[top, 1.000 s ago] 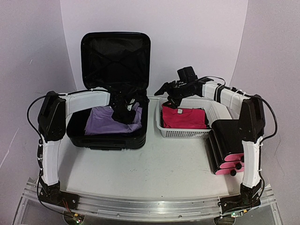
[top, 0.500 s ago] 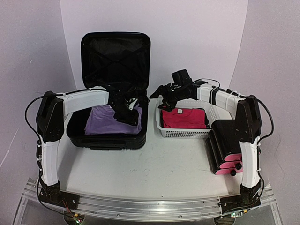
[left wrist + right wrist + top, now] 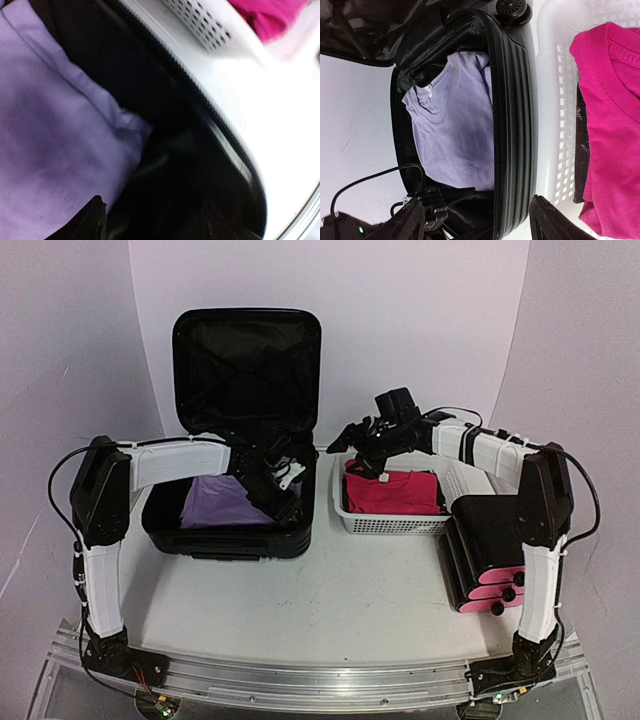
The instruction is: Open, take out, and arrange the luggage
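- Pale tabletop (image 3: 330, 590) runs from the arm bases back to a curved lilac wall. Nearest on the right stands a black box with pink drawer fronts (image 3: 485, 560).
- Behind the bare middle of the table sits the luggage (image 3: 225, 535), left of centre, with its base flat on the surface and already open.
- The left gripper (image 3: 283, 498) has changed most. A second ago it was clenched low on the purple shirt (image 3: 215, 502) in the middle of the base. Now its fingers stand apart with nothing between them, and it has slid to the near right corner, over black lining beside the shirt's edge.
- By my reading, the shirt is released and still inside, so this garment is not out yet and a fresh grasp seems needed.
- The right gripper (image 3: 362, 445) has barely shifted. It hangs released and empty above the left rim of the white basket (image 3: 395, 523), where a pink shirt (image 3: 392, 490) lies folded.
- The case is a black hard shell with horizontal ribs along its wall, a zip track round the rim and small wheels (image 3: 512, 7) at one end.
- Farthest back, its lid (image 3: 247, 360) stands upright, showing black fabric lining.
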`<state>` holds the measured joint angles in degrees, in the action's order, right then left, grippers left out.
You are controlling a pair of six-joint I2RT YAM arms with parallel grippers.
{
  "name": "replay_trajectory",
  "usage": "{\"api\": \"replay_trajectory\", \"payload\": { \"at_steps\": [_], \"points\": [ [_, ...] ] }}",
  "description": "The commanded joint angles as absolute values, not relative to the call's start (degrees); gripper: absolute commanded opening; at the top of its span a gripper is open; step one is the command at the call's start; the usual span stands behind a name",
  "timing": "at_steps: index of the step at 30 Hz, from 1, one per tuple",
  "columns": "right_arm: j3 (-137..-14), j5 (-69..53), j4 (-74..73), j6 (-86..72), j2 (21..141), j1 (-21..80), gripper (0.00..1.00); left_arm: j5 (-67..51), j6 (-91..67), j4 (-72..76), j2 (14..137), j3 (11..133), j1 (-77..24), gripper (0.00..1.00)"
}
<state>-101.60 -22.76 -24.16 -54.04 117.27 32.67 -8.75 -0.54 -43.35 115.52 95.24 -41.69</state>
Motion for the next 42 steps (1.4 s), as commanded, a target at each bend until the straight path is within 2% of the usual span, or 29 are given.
{"api": "replay_trajectory", "payload": {
  "at_steps": [1, 7, 14, 26, 31, 34, 36, 40, 42],
  "points": [
    [-100.1, -24.1, -23.91, -49.74, 113.21, 32.53, 0.73, -13.81, 18.34, -38.39, 108.4, 91.78, -37.8, 0.68],
    [-98.39, -24.68, -24.88, -46.95, 111.77, 32.49, 0.73, -17.58, 40.0, -38.19, 109.17, 90.34, -36.22, 0.68],
    [-97.83, -25.56, -25.78, -46.49, 111.18, 32.27, 0.73, -22.88, 54.61, -37.15, 113.93, 92.75, -35.33, 0.66],
    [-98.86, -26.69, -26.54, -47.26, 112.03, 32.32, 0.7, -21.36, 59.82, -38.4, 119.63, 94.87, -35.81, 0.68],
    [-98.99, -27.15, -26.61, -47.89, 112.32, 32.26, 0.7, -14.42, 60.13, -34.32, 122.82, 95.22, -37.15, 0.65],
    [-99.2, -26.87, -26.85, -48.05, 112.07, 32.28, 0.69, -11.8, 58.17, -30.27, 122.8, 94.59, -37.16, 0.59],
    [-99.58, -26.72, -26.89, -48.2, 112.21, 32.3, 0.69, -10.11, 57.0, -27.8, 122.24, 94.15, -37.18, 0.52],
    [-101.56, -27.06, -26.98, -49.11, 113.64, 32.5, 0.67, -7.56, 53.28, -23.93, 120.23, 93.23, -37.27, 0.24],
    [-102.65, -27.22, -26.98, -49.84, 114.38, 32.6, 0.67, -6.89, 51.51, -21.82, 118.5, 91.49, -37.26, 0.14]
  ]
}}
